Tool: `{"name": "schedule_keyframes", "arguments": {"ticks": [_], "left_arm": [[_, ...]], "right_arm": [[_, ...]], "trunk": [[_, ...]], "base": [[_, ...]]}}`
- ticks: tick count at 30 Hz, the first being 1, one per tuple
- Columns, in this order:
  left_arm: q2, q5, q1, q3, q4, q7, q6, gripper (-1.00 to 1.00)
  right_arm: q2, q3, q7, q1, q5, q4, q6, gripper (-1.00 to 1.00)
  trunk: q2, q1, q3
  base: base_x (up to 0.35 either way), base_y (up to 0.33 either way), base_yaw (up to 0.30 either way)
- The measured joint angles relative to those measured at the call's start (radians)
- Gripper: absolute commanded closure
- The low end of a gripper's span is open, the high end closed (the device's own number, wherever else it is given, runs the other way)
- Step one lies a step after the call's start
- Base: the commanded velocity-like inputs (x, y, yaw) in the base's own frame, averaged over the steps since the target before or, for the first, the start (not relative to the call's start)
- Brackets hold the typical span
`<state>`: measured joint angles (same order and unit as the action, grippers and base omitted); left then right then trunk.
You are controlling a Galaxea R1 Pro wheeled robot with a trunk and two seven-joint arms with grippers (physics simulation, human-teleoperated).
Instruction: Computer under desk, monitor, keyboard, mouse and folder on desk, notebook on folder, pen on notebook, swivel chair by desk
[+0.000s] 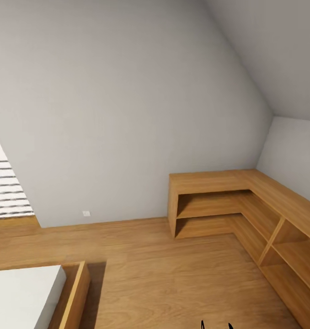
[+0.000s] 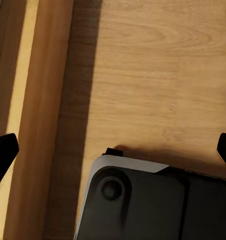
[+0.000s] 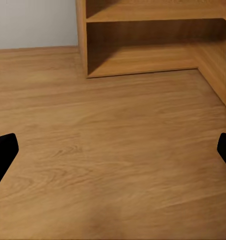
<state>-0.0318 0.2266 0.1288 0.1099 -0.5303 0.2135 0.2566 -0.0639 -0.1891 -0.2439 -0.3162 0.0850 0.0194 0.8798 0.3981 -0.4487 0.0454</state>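
Observation:
I face a bedroom corner with a bare wooden floor (image 1: 173,274). My left gripper (image 2: 115,150) is open, its black fingertips (image 2: 4,150) wide apart above the floor, beside a wooden bed frame (image 2: 38,120) and over my own dark base (image 2: 143,200). My right gripper (image 3: 115,150) is open too, with nothing between its fingertips (image 3: 3,152); it hangs over open floor and looks toward the low wooden shelving (image 3: 143,45). Two small black tips (image 1: 216,325) poke up at the bottom edge of the head view.
Low L-shaped wooden shelving (image 1: 246,205) runs along the far wall and the right wall under a sloped ceiling. A bed with a white mattress (image 1: 22,292) and wooden frame (image 1: 75,292) sits at the near left. A window with blinds (image 1: 4,187) is at the left.

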Motion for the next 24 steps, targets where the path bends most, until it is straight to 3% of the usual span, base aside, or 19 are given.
{"name": "schedule_keyframes", "arguments": {"ticks": [24], "left_arm": [[0.001, 0.0, 0.0, 0.0, 0.001, -0.001, -0.001, -1.0]], "right_arm": [[0.0, 0.0, 0.003, 0.0, 0.0, 0.0, 0.0, -1.0]], "trunk": [[0.0, 0.0, -0.021]], "base": [[0.33, 0.036, -0.233]]}}
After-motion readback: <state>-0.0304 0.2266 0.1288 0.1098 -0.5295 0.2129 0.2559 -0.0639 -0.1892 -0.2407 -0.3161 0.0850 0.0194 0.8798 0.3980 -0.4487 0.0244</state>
